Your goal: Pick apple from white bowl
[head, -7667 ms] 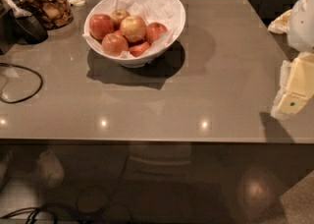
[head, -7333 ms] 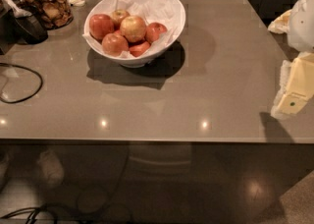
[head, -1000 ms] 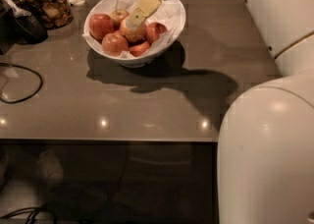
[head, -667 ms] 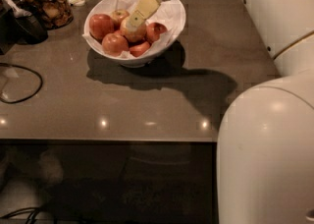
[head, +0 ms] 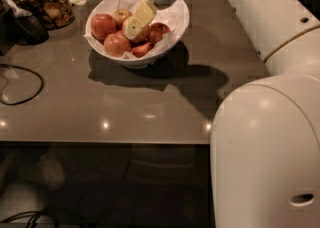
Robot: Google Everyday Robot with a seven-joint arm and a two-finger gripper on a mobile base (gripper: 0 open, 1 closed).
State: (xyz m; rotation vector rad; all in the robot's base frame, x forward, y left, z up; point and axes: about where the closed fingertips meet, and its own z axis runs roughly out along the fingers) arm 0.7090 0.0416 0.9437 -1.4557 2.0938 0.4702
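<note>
The white bowl stands at the back of the grey table, lined with crumpled white paper and holding several apples. My gripper reaches down into the bowl from above, its cream tip resting on the pale yellow-gold apple in the middle. That apple is mostly hidden behind the gripper. Redder apples lie to the left and front left.
A glass jar of brown snacks stands at the back left beside a dark object. A black cable loops at the left edge. My white arm fills the right side. The table's front edge runs across the middle.
The gripper came from the right edge to over the bowl. In the last second it has dipped slightly lower onto the middle apple. The apples have not moved.
</note>
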